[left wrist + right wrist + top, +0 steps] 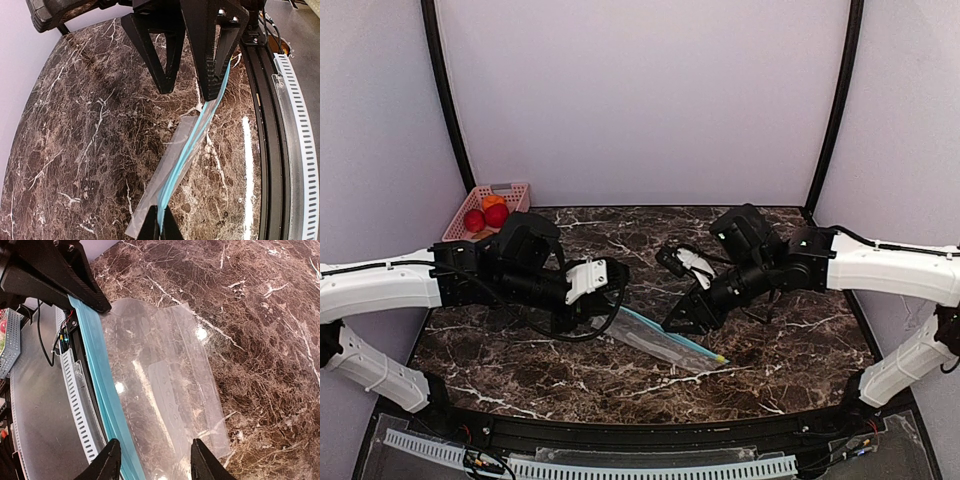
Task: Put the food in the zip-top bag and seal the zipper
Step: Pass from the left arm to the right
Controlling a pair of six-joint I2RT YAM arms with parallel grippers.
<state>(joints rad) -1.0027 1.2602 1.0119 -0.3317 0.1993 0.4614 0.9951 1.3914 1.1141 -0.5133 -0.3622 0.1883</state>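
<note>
The left gripper is clamped on one end of the zipper. The right gripper straddles the empty zip-top bag, fingers apart. The food sits in the pink basket, well beyond the bag's left end. The step in hand is probably opening the mouth, so next the right gripper should pinch one lip only.

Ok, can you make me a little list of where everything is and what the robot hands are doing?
food: in the basket, far left corner
bag: clear, no food inside
zipper: blue edge of bag
left gripper: shut on zipper
right gripper: open, fingers either side of bag
</note>
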